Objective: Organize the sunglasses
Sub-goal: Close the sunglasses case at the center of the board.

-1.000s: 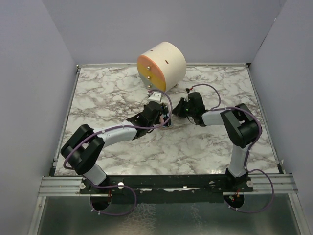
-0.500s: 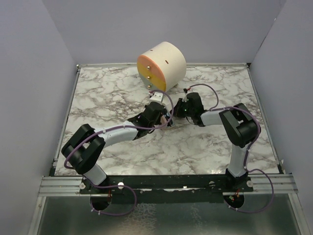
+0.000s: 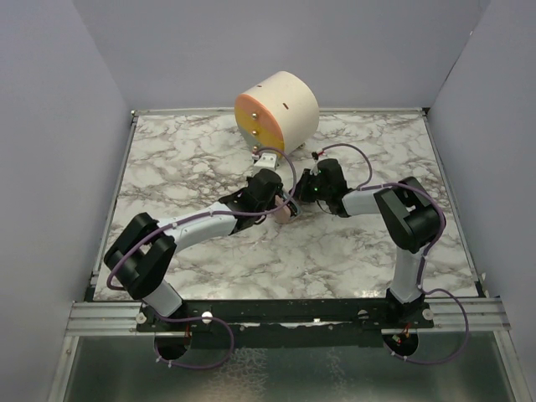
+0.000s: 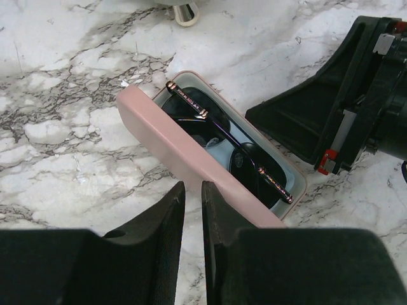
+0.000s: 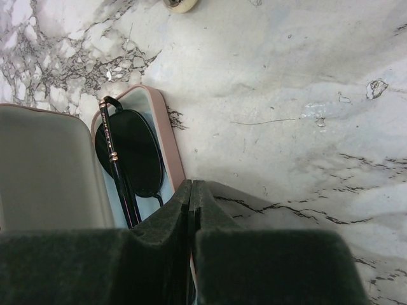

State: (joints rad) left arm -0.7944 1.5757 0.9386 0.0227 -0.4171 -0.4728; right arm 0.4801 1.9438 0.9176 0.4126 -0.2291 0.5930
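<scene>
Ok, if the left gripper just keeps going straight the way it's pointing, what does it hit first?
Most likely the raised lid of the pink case, directly ahead of the left gripper, whose fingers are nearly closed. The sunglasses lie in the tray just beyond. Depth is hard to judge.

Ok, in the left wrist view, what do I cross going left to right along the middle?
Marble table → pink case lid → sunglasses in the open case → right pincer.

No readable text, labels or numbers anywhere (marking on sunglasses (image 4: 224,136) temple too small).
</scene>
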